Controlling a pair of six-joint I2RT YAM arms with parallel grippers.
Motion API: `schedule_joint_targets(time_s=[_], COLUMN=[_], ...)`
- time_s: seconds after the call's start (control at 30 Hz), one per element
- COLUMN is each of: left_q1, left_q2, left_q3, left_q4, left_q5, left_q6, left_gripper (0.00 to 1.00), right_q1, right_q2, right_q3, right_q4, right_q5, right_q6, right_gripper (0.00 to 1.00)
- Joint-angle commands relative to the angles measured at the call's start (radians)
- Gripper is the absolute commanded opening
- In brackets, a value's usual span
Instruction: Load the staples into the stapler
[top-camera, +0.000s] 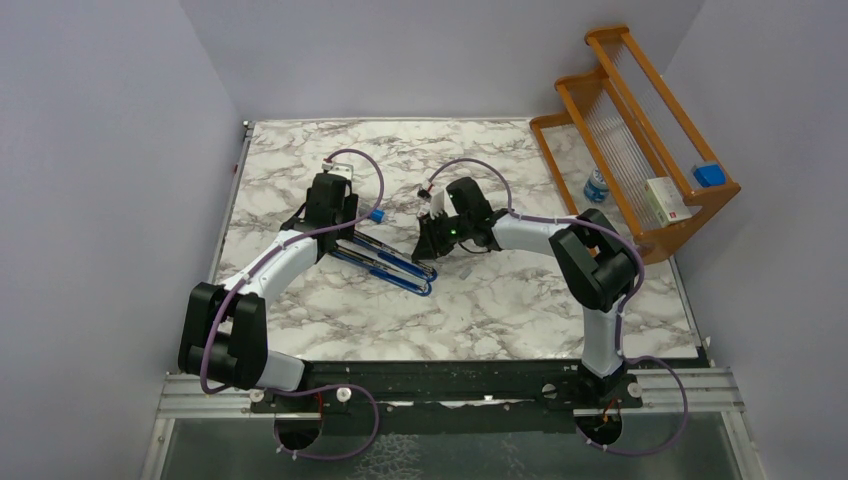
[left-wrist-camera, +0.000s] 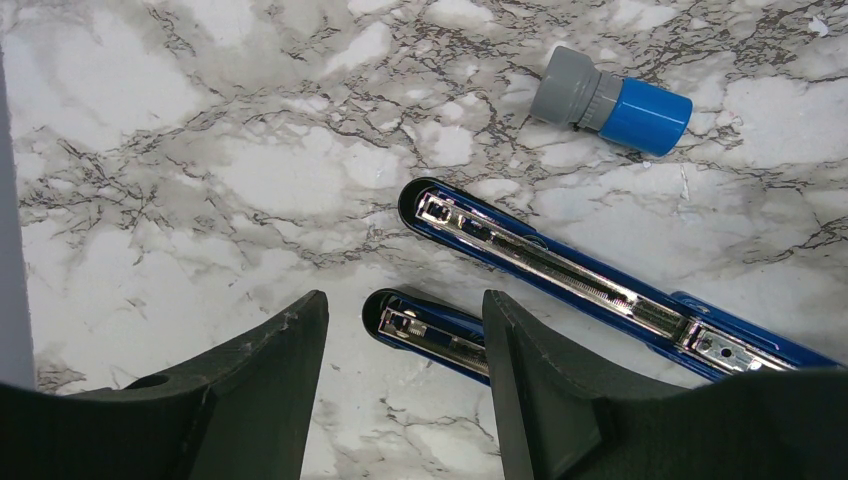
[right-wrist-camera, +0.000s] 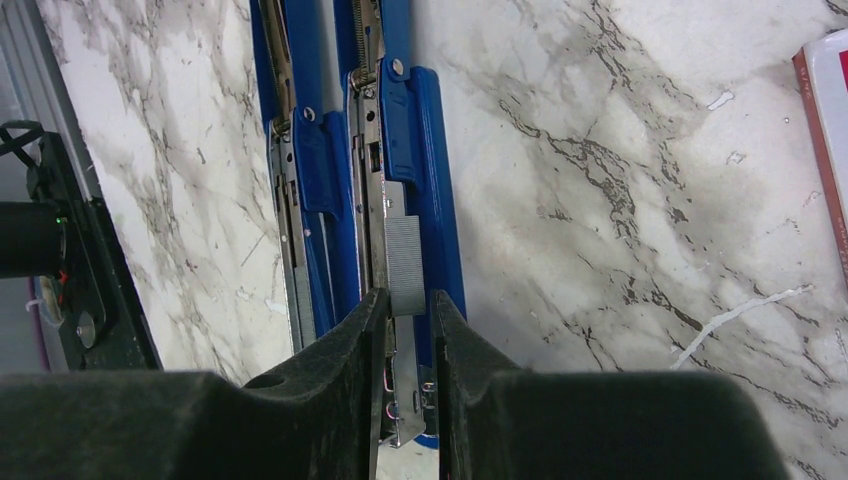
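Now the right gripper (right-wrist-camera: 408, 297) pinches the grey ribbed metal staple strip (right-wrist-camera: 404, 262) against the opened blue stapler (right-wrist-camera: 425, 130) (the left gripper (left-wrist-camera: 402, 300) is spread wide).

Bare table (left-wrist-camera: 200, 180) shows between the spread fingers of my left gripper (left-wrist-camera: 400, 325), save the tip of one stapler (left-wrist-camera: 560, 262) arm against one finger; the blue-capped cylinder (left-wrist-camera: 612, 100) lies clear beyond. The staples (right-wrist-camera: 403, 262) fill the narrow gap of my right gripper (right-wrist-camera: 410, 305) over the stapler, with open marble alongside. The wooden rack (top-camera: 640, 120) blocks the far right corner.
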Motion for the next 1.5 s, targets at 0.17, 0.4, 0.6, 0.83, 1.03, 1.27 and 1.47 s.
schedule_joint_targets(time_s=[0.17, 0.4, 0.6, 0.83, 1.03, 1.27, 1.47], left_q1=[-0.002, -0.001, -0.002, -0.002, -0.002, -0.002, -0.002], left_q2=[-0.026, -0.025, -0.026, -0.026, -0.026, -0.027, -0.026], left_q3=[0.021, 0.021, 0.021, 0.019, 0.02, 0.019, 0.019], left_q4=[0.017, 0.017, 0.016, 0.015, 0.016, 0.017, 0.017], left_q5=[-0.013, -0.013, -0.013, -0.013, -0.013, -0.013, -0.012], left_q6=[0.006, 0.007, 0.007, 0.008, 0.011, 0.01, 0.01], left_gripper=[0.61, 0.61, 0.61, 0.61, 0.61, 0.61, 0.61], right_q1=[-0.009, -0.009, -0.01, -0.012, -0.012, -0.013, -0.013], right_q2=[0.001, -0.002, 0.014, 0.031, 0.044, 0.031, -0.019], right_q3=[-0.014, -0.015, -0.01, -0.006, -0.006, -0.013, -0.026], right_q4=[0.042, 0.051, 0.056, 0.055, 0.056, 0.064, 0.066], right_q5=[-0.024, -0.013, -0.023, -0.046, -0.063, -0.057, -0.037], right_q6=[-0.002, -0.003, 0.002, 0.008, 0.011, 0.007, -0.013], right_gripper=[0.24, 0.38, 0.4, 0.4, 0.37, 0.26, 0.25])
